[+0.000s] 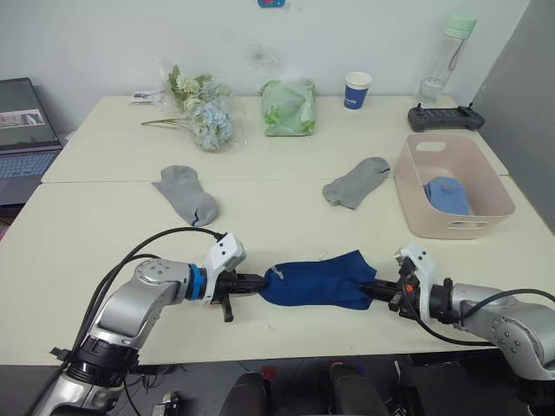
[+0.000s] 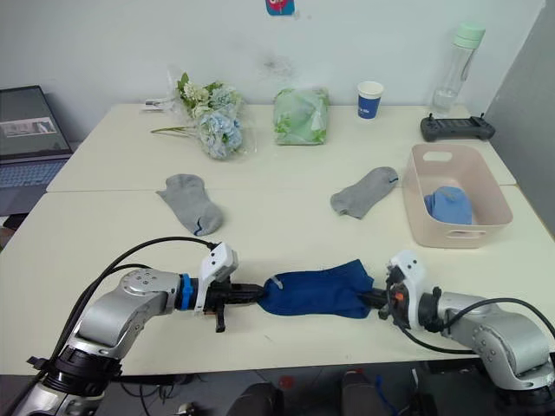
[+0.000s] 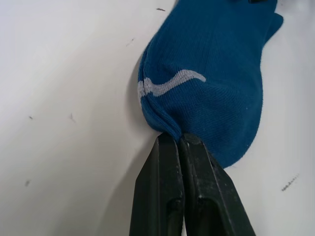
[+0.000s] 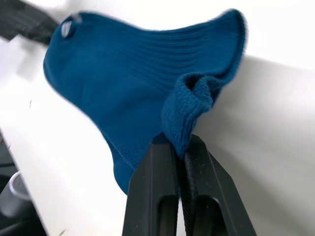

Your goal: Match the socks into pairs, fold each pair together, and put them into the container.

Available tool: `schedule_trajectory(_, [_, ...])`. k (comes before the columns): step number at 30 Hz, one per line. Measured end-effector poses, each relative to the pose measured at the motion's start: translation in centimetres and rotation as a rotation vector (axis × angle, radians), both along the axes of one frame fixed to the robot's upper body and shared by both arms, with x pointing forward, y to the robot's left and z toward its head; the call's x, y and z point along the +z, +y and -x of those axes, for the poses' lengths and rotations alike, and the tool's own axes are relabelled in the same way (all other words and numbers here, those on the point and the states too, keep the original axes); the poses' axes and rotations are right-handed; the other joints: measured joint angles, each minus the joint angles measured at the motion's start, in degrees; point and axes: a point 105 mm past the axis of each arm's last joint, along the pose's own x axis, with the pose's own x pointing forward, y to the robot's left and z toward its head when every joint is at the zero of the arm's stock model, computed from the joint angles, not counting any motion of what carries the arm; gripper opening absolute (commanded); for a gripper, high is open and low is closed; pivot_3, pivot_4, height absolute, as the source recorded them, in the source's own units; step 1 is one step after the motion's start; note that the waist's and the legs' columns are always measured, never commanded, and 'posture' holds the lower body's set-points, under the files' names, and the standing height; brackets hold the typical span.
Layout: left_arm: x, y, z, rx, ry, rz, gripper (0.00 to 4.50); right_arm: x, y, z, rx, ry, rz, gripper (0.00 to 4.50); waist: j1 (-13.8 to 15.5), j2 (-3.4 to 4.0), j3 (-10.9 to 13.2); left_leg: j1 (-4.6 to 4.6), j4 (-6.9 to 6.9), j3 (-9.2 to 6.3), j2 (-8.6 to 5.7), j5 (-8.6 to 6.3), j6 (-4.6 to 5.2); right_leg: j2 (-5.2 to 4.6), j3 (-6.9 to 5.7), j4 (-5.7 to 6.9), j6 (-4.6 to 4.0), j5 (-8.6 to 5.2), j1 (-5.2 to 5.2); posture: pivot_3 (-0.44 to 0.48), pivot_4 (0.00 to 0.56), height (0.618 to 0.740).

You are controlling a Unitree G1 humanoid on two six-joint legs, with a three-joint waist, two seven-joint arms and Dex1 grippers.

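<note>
Navy socks (image 1: 316, 281) on table (image 1: 104, 234), one end each pinched by closed left claw (image 1: 264, 282) and right claw (image 1: 368, 289).

Bare tabletop (image 1: 286, 230) between navy socks (image 1: 316, 280) and container (image 1: 451, 184), only grey sock (image 1: 355, 182) near the path.

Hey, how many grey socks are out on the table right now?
2. One grey sock lies on the left, near the flowers. The other grey sock lies on the right, beside the pink container, apart from it.
</note>
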Motion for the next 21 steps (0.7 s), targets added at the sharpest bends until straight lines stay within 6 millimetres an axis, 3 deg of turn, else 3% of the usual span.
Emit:
schedule_trajectory(17, [-0.04, -0.26, -0.46, 0.085, -0.001, 0.018, 0.00, 0.27, -0.59, -0.74, 0.002, 0.002, 0.009, 0.03, 0.07, 0.00, 0.00, -0.01, 0.00, -0.01, -0.02, 0.00, 0.00, -0.02, 0.02, 0.00, 0.00, 0.00, 0.00, 0.000, 0.150, 0.740])
schedule_trajectory(21, [-0.04, -0.33, -0.48, 0.081, -0.006, 0.016, 0.00, 0.30, -0.51, -0.61, 0.004, -0.003, 0.013, 1.13, 0.08, 0.00, 0.00, -0.02, 0.00, -0.02, -0.02, 0.00, 0.00, -0.02, 0.02, 0.00, 0.00, 0.00, 0.00, 0.000, 0.150, 0.740])
